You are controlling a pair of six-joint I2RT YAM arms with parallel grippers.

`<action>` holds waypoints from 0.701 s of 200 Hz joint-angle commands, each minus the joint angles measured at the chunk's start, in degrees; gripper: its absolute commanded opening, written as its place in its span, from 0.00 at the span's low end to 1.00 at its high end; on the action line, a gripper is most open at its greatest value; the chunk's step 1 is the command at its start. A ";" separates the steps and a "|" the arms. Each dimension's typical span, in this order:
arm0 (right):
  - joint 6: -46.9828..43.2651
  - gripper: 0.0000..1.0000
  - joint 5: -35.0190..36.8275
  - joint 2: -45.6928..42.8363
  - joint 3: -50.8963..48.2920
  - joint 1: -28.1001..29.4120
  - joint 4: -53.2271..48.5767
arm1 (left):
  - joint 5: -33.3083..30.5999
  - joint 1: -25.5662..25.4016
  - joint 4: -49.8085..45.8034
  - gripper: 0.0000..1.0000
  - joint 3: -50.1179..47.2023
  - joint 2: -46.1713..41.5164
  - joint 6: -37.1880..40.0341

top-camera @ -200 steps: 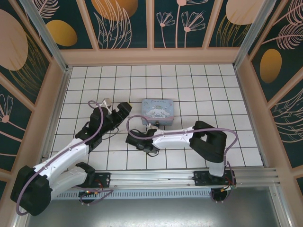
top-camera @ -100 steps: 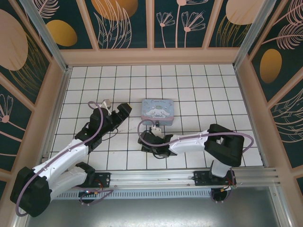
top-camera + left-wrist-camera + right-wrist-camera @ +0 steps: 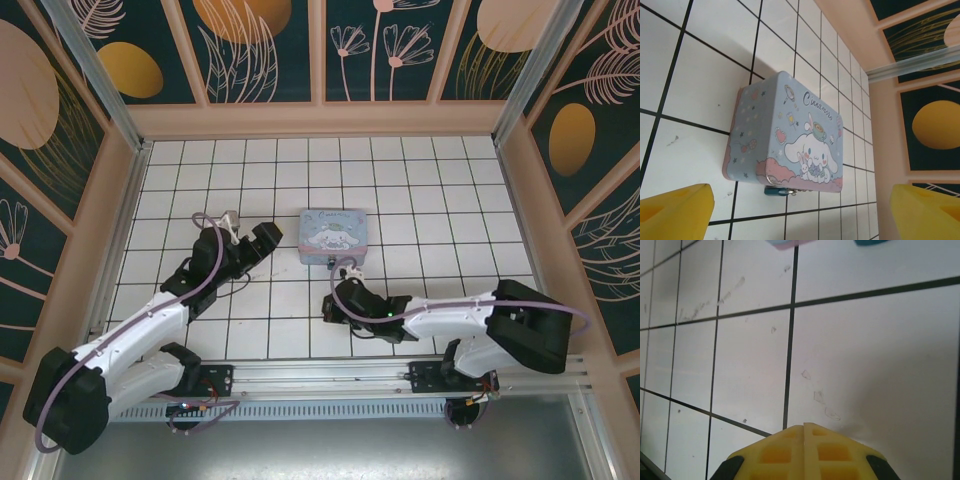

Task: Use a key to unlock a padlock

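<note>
At centre frame, aims left claw [image 3: 800, 205], spread wide, at the Cinnamoroll tin [image 3: 790, 135], probably to steady it; points right claw [image 3: 804, 429], pressed together, toward the padlock [image 3: 777, 190] at the tin's lower edge.

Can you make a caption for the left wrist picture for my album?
The open left gripper faces a pale blue cartoon tin with a tiny padlock at its edge.

Padlock [image 3: 777, 190] at near edge of tin [image 3: 790, 135]; left claw [image 3: 268, 240] L of it, right claw [image 3: 804, 432] in frt.
</note>
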 commanded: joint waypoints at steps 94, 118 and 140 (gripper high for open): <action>2.23 0.00 -0.07 9.47 1.86 -0.54 -3.19 | 3.33 0.53 3.30 0.90 -0.65 2.51 0.60; 2.54 0.13 -0.04 11.35 3.07 -0.19 -3.18 | 3.36 0.47 3.34 0.90 -0.91 2.30 0.72; 2.85 0.36 1.07 10.08 3.39 0.01 -4.12 | 3.34 0.52 3.27 0.90 -1.03 1.88 0.70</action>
